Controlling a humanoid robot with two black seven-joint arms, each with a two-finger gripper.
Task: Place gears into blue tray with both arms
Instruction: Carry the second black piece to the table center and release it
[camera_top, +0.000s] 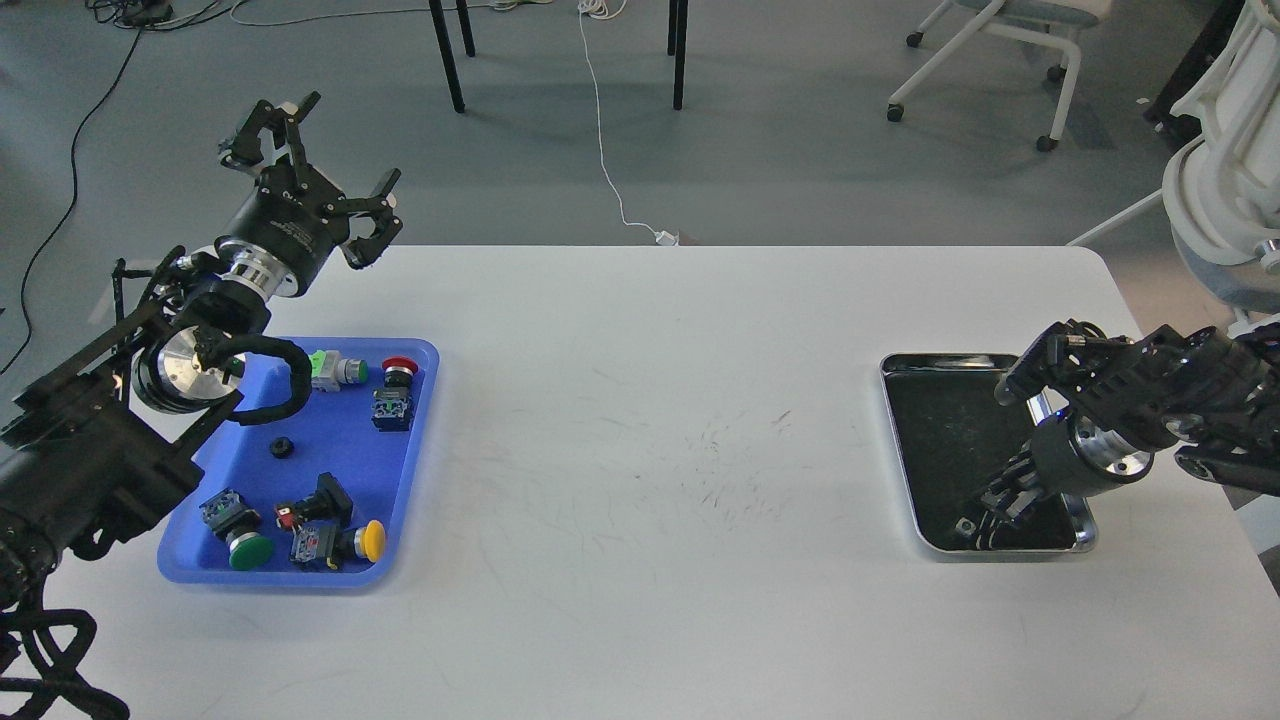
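The blue tray (415, 440) lies at the table's left. One gear (282, 447), a tiny black disc, rests on its floor near the middle. My left gripper (312, 168) is raised beyond the tray's far end, over the table's back-left corner, its fingers spread open and empty. My right gripper (978, 518) reaches down into the front part of a shiny steel tray (893, 430) at the right. Its dark fingers merge with the tray's dark bottom, so whether they are open, shut or holding anything is unclear.
Several push-button switches with green, red and yellow caps (330, 535) lie in the blue tray around the gear. The left arm's cable loom (285, 375) hangs over the tray's far-left part. Chairs and a white cable are on the floor behind the table.
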